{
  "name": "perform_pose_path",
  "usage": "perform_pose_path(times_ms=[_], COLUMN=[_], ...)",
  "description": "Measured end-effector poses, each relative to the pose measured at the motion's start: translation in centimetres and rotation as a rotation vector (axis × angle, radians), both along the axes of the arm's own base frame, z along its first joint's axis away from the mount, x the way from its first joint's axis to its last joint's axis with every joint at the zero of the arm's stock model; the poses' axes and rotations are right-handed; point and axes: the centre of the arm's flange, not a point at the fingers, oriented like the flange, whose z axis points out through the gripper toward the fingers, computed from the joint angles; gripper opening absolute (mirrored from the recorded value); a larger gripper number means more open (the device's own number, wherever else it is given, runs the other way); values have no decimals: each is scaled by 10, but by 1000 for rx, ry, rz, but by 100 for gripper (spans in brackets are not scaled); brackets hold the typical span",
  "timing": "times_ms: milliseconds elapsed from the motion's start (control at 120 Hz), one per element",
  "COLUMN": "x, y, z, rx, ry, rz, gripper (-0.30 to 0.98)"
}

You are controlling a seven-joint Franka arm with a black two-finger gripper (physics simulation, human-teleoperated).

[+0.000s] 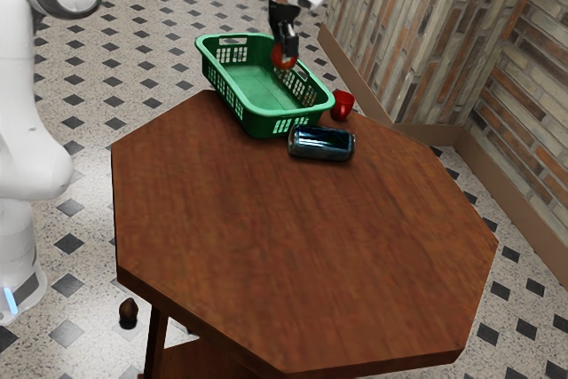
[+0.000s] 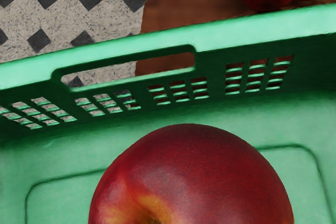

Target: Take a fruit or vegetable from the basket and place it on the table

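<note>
From where I stood, the jaws (image 1: 285, 52), upper centre, were clamped on a red fruit (image 2: 194, 177) above the green basket (image 1: 263, 123), whose side wall rose between fruit and red mug (image 1: 343, 106). A dark can (image 1: 321, 144) lay on its side just beside the basket's near corner, on the wooden table (image 1: 302, 246).

"Quick, what's your tbl like?"

"I've got an octagonal wooden tbl (image 1: 302, 246), reddish-brown w/ the grain showing."

"OK, & what's on it?"

"By 1 edge I see a green plastic basket (image 1: 259, 123), approx. rectangular, part of it sticking out past the tabletop. Just beside its end there's a dark, shiny can (image 1: 321, 144) lying on its side."

"Anything red?"

"Yep, a mug (image 1: 342, 106) w/ a handle, nr the basket's corner, the can close by."

"Can & basket touching?"

"Can't tell, TBH."
</note>
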Motion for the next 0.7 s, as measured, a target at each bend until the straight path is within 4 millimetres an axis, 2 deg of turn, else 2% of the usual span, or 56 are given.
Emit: perform_pose_path(times_ms=[92,167,233,300,342,392,433,500,700], x=[11,24,33,33,30,26,23,20,11], y=[-46,-106,-188,-284,-337,-380,-398,-404,-419], z=[41,69,94,113,114,98,74,41,-4], rx=[12,11,15,33,48,55,49,36,9], ry=[-21,-46,-75,-94,-90,-60,-15,45,121], rz=[-63,-159,-290,-436,-512,-571,-594,-592,-574], gripper=[15,14,14,14,15,18,17,15,13])
